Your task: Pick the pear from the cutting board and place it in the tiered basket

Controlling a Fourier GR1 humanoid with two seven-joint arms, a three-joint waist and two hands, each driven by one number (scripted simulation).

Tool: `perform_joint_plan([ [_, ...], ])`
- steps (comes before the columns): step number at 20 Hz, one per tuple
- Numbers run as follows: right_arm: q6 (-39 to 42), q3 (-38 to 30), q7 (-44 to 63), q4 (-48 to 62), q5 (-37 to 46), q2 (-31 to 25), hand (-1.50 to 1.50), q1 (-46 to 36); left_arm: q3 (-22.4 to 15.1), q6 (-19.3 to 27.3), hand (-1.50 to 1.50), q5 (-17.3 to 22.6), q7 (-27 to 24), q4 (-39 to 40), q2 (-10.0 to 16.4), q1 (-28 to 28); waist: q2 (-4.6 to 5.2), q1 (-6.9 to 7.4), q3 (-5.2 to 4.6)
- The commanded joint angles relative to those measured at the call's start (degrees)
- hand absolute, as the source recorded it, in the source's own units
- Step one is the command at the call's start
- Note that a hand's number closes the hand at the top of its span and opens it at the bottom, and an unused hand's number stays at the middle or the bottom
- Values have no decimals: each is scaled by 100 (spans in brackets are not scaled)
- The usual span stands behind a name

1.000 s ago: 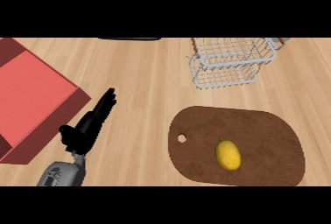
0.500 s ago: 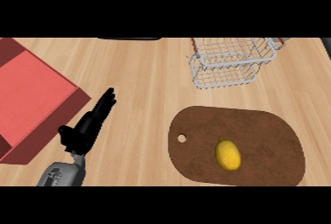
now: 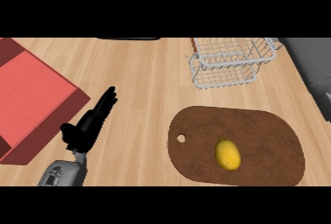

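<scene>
The pear [image 3: 227,154] is seen lying on the brown cutting board [image 3: 262,127], well apart from the left hand [image 3: 86,127], off to its right and slightly nearer the robot. Its long axis is pointed roughly away from the robot. The left hand is held open, fingers straight, with nothing grasped. The tiered basket [image 3: 226,72] is set beyond the pear, far right of the fingertips. Only part of the right arm is shown, though that side is judged closer to the pear.

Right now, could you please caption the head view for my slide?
Pear on cutting board, tiered basket beyond; left robot hand open beside red tray.
</scene>
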Motion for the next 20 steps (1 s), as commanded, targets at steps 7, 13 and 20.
perform_joint_plan([
  [7,594,-885,1544,792,-875,332,-150,-154,-21,20,0,-64,-139,131,-119,83,-10,-30,0],
  [13,-134,-1239,1605,485,-1147,178,-150,-38,-139,5,0,-107,-99,-248,-164,386,-28,-34,2],
  [20,-1673,-1244,1096,205,-807,-1017,-150,112,54,-29,0,-31,98,-233,-12,96,-6,-48,6],
])
